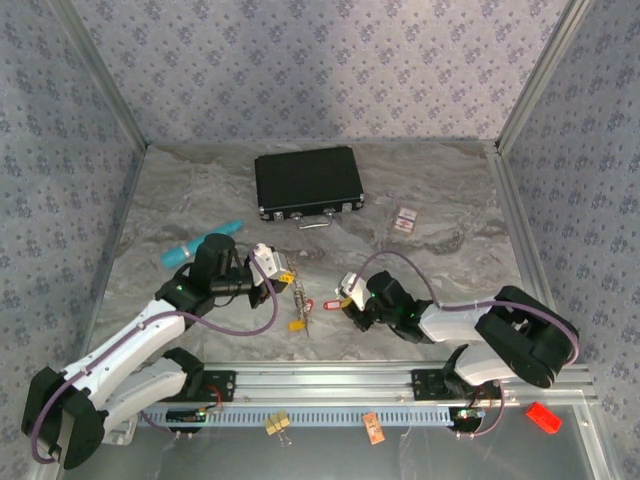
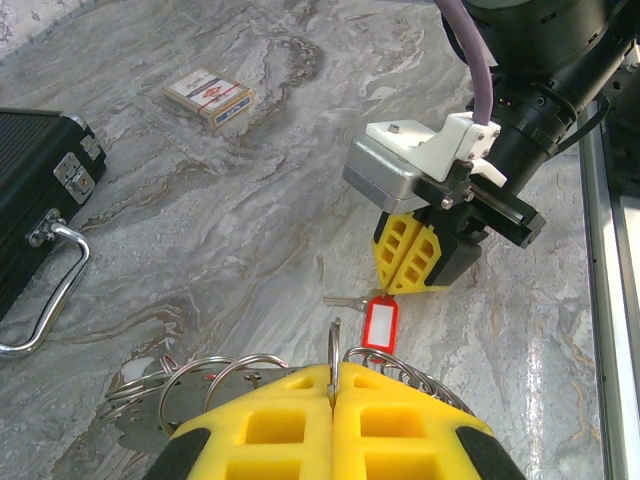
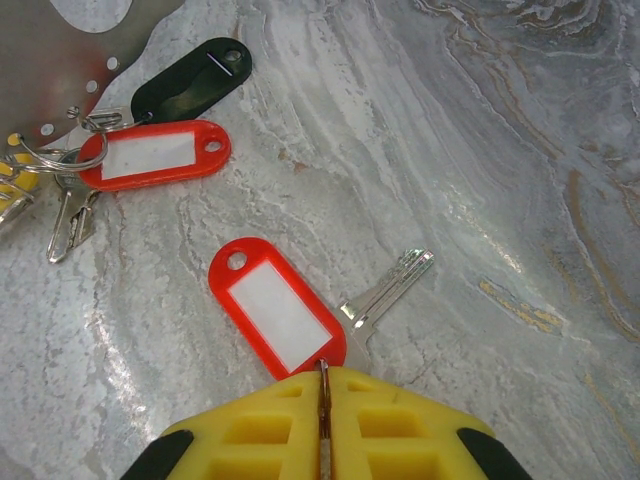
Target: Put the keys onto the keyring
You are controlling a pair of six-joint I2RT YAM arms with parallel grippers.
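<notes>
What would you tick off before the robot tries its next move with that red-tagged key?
1. Left gripper shut on the keyring: ok.
2. Right gripper shut on the small loop of the red-tagged key: not yet.
3. Red-tagged key lifted off the table: not yet.
4. Keyring's coil spread open for threading: cannot tell.
5. Other tagged keys lying apart from this one: ok.
6. The two grippers not touching each other: ok.
</notes>
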